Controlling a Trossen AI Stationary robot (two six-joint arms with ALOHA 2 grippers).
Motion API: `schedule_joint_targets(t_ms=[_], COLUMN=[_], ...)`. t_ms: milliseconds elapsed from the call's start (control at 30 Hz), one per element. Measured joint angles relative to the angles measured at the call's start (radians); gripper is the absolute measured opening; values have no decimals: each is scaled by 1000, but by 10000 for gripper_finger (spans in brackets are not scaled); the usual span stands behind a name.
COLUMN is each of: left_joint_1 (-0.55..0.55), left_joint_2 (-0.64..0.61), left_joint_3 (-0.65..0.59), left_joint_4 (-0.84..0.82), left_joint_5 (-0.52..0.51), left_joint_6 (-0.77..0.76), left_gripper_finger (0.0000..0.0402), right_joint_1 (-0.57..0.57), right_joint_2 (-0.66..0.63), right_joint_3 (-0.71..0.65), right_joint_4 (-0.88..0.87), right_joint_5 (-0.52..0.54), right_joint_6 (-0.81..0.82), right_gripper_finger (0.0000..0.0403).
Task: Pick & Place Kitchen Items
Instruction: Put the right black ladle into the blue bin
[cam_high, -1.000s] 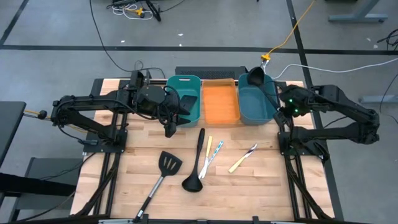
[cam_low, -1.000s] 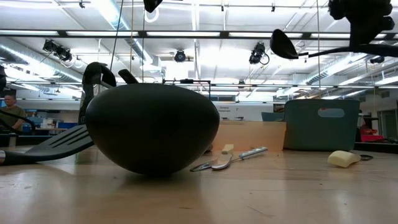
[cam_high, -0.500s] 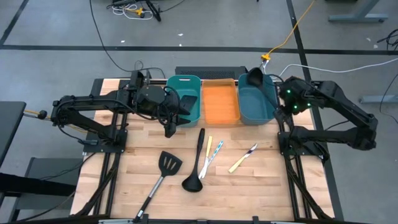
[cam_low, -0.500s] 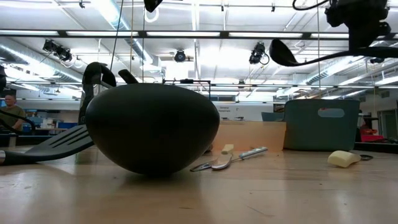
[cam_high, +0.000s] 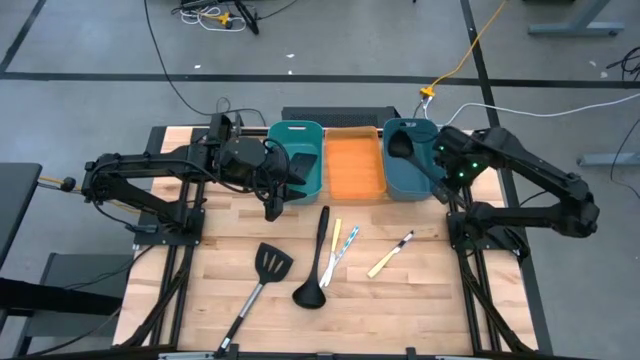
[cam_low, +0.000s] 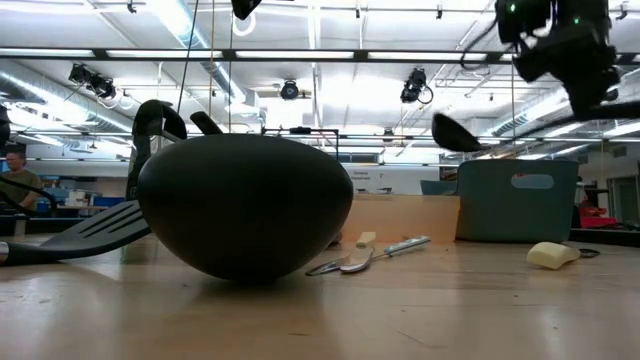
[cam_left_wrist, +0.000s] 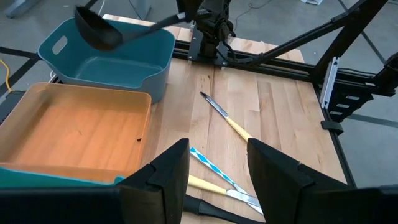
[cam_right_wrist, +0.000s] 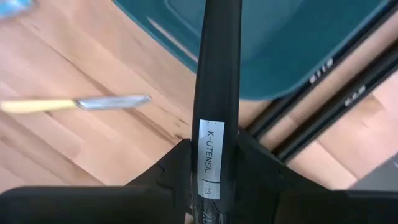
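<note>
Since the earlier frames, the right arm has lowered, carrying its black ladle (cam_high: 404, 141) from the far rim of the right teal bin to a position over that bin (cam_high: 412, 172), with the bowl sunk toward the rim. The right gripper (cam_high: 443, 176) is clenched on the ladle's handle (cam_right_wrist: 217, 93), gripping it near the labelled end so that the bowl reaches out ahead over the bin; judged from this, the step in hand is lowering the ladle for release into that bin. The bowl hangs above the bin's interior and is not yet resting inside, as the left wrist view confirms. The left gripper (cam_high: 272, 205) hovers near the front of the left teal bin (cam_high: 297, 170), fingers parted and holding nothing, apparently waiting. That bin already contains a dark utensil. The orange bin (cam_high: 352, 168) between the two teal ones is empty. Remaining on the table's middle, toward the near edge: a slotted spatula (cam_high: 262, 281), a second ladle (cam_high: 318, 260), a yellow-handled piece with a teal-patterned one just beside it (cam_high: 338, 245), and a yellow-handled knife (cam_high: 390, 254) lying apart toward the right. The task is judged well short of complete.
</note>
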Motion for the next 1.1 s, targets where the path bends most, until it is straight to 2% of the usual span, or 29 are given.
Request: schedule_joint_targets(t_ms=[233,667,1100], left_joint_1=[0,0,0], left_joint_2=[0,0,0], left_joint_3=[0,0,0], left_joint_4=[0,0,0], left_joint_5=[0,0,0], left_joint_6=[9,19,18], left_gripper_finger=[167,167,167], right_joint_1=[-59,-111,-111], right_joint_2=[6,6,6], right_joint_3=[-97,-105,-105], right_joint_4=[-4,0,26], right_joint_5=[18,52,52], right_joint_6=[-66,-82,-95], right_gripper_finger=[114,115,173])
